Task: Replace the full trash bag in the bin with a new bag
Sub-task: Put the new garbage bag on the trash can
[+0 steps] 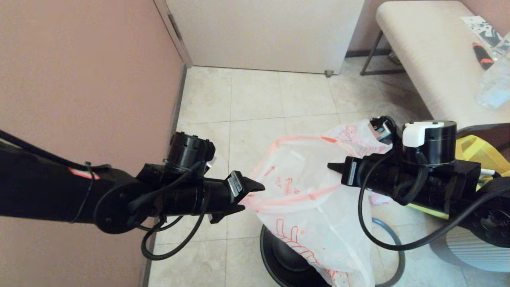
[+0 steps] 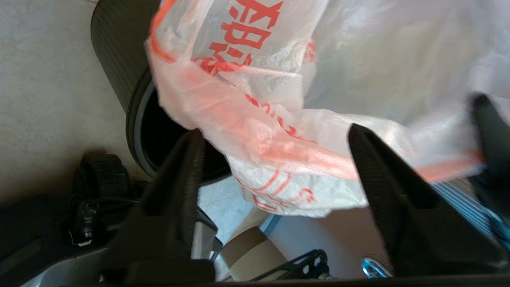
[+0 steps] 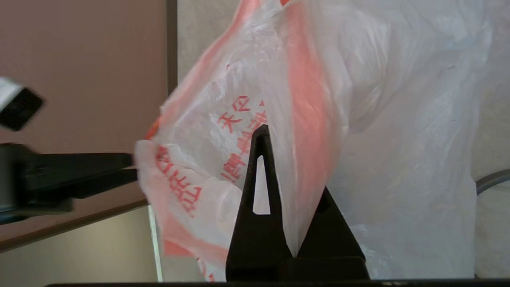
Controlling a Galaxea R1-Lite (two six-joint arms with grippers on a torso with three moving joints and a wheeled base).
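Observation:
The new bag (image 1: 306,199), thin white plastic with red-orange print, hangs limp between my two arms, and its lower end droops over and beside the black bin (image 1: 275,255) on the floor. My right gripper (image 1: 331,167) is shut on the new bag's upper edge, with the plastic pinched between its fingers (image 3: 261,167). At the bag's left edge my left gripper (image 1: 252,197) stands open. The pink band of the new bag (image 2: 287,151) runs across that gap, loose, with the bin (image 2: 137,115) below it. The full trash bag is out of view.
A pink wall (image 1: 79,79) stands close on the left and a white door (image 1: 263,32) at the back. A bench (image 1: 430,59) with a clear bottle (image 1: 494,85) is at the back right. A yellow tote (image 1: 482,153), a grey ribbed round object (image 1: 474,249) and a grey hoop (image 1: 396,245) lie under my right arm.

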